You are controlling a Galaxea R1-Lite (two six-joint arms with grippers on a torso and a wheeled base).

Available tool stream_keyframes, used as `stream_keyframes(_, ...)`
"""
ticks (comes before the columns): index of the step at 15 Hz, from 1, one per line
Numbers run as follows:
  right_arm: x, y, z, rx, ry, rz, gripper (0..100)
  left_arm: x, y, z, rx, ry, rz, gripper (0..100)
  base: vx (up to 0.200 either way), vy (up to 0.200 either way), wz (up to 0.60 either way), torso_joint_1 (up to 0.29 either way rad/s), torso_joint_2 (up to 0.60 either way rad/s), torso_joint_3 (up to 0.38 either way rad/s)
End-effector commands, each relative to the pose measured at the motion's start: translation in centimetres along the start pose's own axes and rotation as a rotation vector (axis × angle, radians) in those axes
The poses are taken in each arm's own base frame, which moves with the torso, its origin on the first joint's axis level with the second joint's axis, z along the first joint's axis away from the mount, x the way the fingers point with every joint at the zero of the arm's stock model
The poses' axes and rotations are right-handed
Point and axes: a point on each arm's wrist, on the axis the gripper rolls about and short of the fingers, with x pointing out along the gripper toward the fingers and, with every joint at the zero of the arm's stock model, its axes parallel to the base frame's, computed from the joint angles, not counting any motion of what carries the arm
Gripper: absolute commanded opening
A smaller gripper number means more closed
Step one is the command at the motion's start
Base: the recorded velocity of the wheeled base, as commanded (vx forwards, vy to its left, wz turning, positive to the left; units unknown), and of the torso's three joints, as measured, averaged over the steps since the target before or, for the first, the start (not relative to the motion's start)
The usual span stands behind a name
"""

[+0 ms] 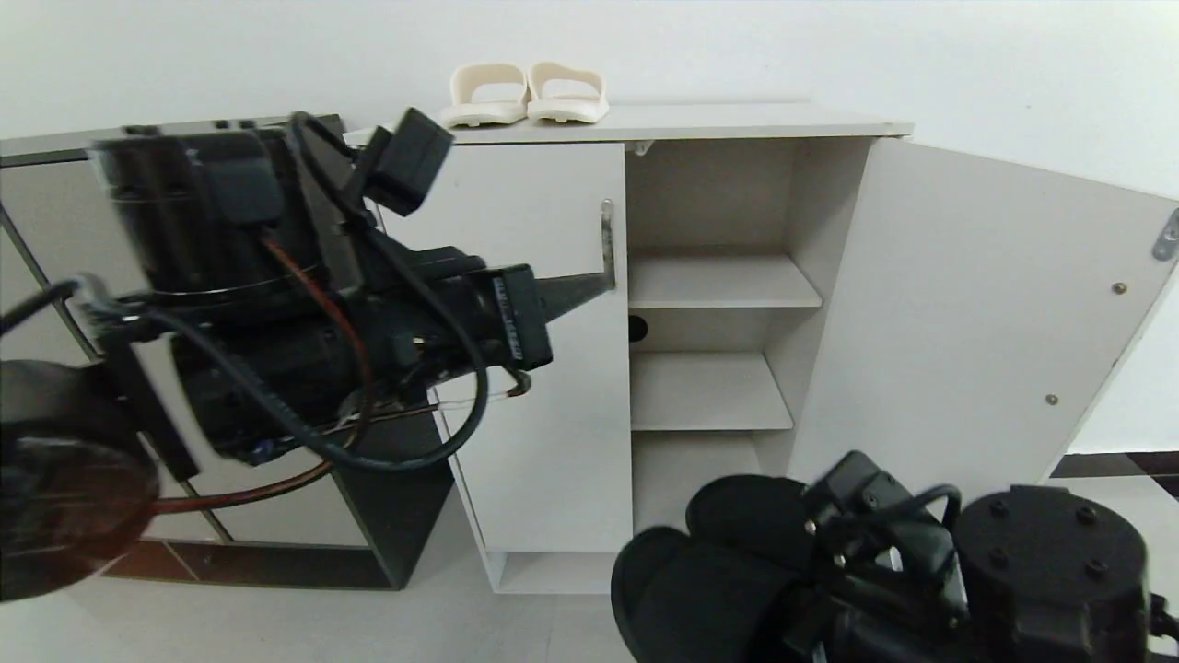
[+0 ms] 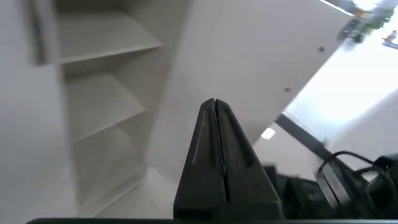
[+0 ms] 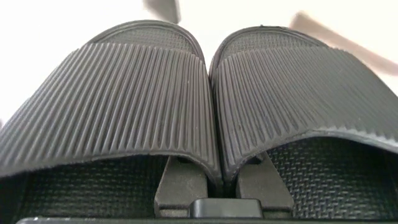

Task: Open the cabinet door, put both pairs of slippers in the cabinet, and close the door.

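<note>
The white cabinet (image 1: 737, 120) has its right door (image 1: 976, 322) swung wide open and its left door (image 1: 543, 442) closed. Two bare shelves (image 1: 718, 281) show inside, also in the left wrist view (image 2: 99, 37). A cream pair of slippers (image 1: 525, 94) lies on the cabinet top. My left gripper (image 1: 603, 279) is shut with nothing in it (image 2: 216, 112), its tip beside the left door's metal handle (image 1: 607, 230). My right gripper (image 3: 222, 180) is shut on a black pair of slippers (image 3: 205, 93), pinching their inner sides together. That pair (image 1: 709, 552) hangs low before the open bottom compartment.
A dark-framed glossy unit (image 1: 387, 497) stands against the cabinet's left side. Pale floor (image 1: 414, 626) lies in front. The open door reaches far out to the right, with a dark floor strip (image 1: 1114, 463) behind it.
</note>
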Motion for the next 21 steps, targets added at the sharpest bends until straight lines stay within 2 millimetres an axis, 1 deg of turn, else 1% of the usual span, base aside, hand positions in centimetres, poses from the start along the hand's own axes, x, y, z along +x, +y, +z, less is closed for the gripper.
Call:
stream_keyframes(1, 3.8, -0.1, 2.4, 0.105, -0.078, -0.179, 0, -9.3, -0.4, 1.4, 0.007, -0.03, 0.429, 0, 0.0, 0.0, 0.0, 0.0, 0.0, 0.0)
stream_keyframes(2, 5.1, -1.1, 2.9, 0.133, -0.097, -0.267, 0, -12.6, -0.6, 0.2, 0.008, 0.003, 0.554, 0, 0.0, 0.0, 0.0, 0.0, 0.0, 0.0)
stream_keyframes(3, 6.5, -2.1, 3.0, 0.153, -0.097, -0.344, 0, -15.7, -0.9, -1.3, 0.026, 0.013, 0.628, 0, 0.0, 0.0, 0.0, 0.0, 0.0, 0.0)
stream_keyframes(4, 7.5, -2.8, 2.8, 0.162, -0.095, -0.408, 0, -17.6, -0.9, -2.4, 0.06, 0.018, 0.751, 0, 0.0, 0.0, 0.0, 0.0, 0.0, 0.0)
stream_keyframes(5, 8.8, -3.9, 2.4, 0.169, -0.084, -0.488, 0, -20.7, -0.4, -4.2, 0.092, -0.012, 1.013, 0, 0.0, 0.0, 0.0, 0.0, 0.0, 0.0)
stream_keyframes(6, 9.0, -4.1, 2.1, 0.169, -0.075, -0.499, 0, -23.2, -0.1, -6.1, 0.074, -0.059, 1.146, 0, 0.0, 0.0, 0.0, 0.0, 0.0, 0.0)
stream_keyframes(7, 9.0, -4.1, 2.0, 0.168, -0.072, -0.499, 0, -24.2, -0.2, -7.4, 0.069, -0.069, 1.194, 0, 0.0, 0.0, 0.0, 0.0, 0.0, 0.0)
stream_keyframes(8, 9.0, -4.2, 1.8, 0.164, -0.065, -0.503, 0, -26.6, -0.5, -11.9, 0.106, -0.063, 1.322, 0, 0.0, 0.0, 0.0, 0.0, 0.0, 0.0)
stream_keyframes(9, 8.9, -4.2, 1.7, 0.163, -0.062, -0.505, 0, -27.3, -0.6, -13.9, 0.142, -0.047, 1.362, 0, 0.0, 0.0, 0.0, 0.0, 0.0, 0.0)
stream_keyframes(10, 8.8, -4.2, 1.7, 0.163, -0.064, -0.508, 0, -28.1, -0.8, -16.5, 0.179, -0.05, 1.346, 0, 0.0, 0.0, 0.0, 0.0, 0.0, 0.0)
stream_keyframes(11, 8.7, -4.2, 1.7, 0.161, -0.062, -0.508, 0, -28.2, -0.9, -17.6, 0.188, -0.064, 1.274, 0, 0.0, 0.0, 0.0, 0.0, 0.0, 0.0)
stream_keyframes(12, 8.8, -4.2, 1.6, 0.159, -0.057, -0.507, 0, -28.3, -1.1, -19.5, 0.202, -0.09, 1.072, 0, 0.0, 0.0, 0.0, 0.0, 0.0, 0.0)
stream_keyframes(13, 9.0, -4.1, 1.3, 0.156, -0.049, -0.506, 0, -28.2, -1.4, -20.2, 0.238, -0.115, 0.926, 0, 0.0, 0.0, 0.0, 0.0, 0.0, 0.0)
stream_keyframes(14, 9.0, -4.1, 1.2, 0.157, -0.045, -0.505, 0, -28.1, -1.7, -20.2, 0.259, -0.146, 0.818, 0, 0.0, 0.0, 0.0, 0.0, 0.0, 0.0)
stream_keyframes(15, 9.1, -4.1, 1.1, 0.157, -0.042, -0.501, 0, -28.0, -1.6, -20.7, 0.263, -0.108, 0.767, 0, 0.0, 0.0, 0.0, 0.0, 0.0, 0.0)
stream_keyframes(17, 9.1, -3.8, 1.0, 0.155, -0.039, -0.489, 0, -27.9, -1.6, -20.8, 0.293, -0.088, 0.763, 0, 0.0, 0.0, 0.0, 0.0, 0.0, 0.0)
stream_keyframes(21, 9.5, -2.8, 0.7, 0.147, -0.048, -0.468, 0, -27.9, -1.6, -20.8, 0.281, -0.093, 0.762, 0, 0.0, 0.0, 0.0, 0.0, 0.0, 0.0)
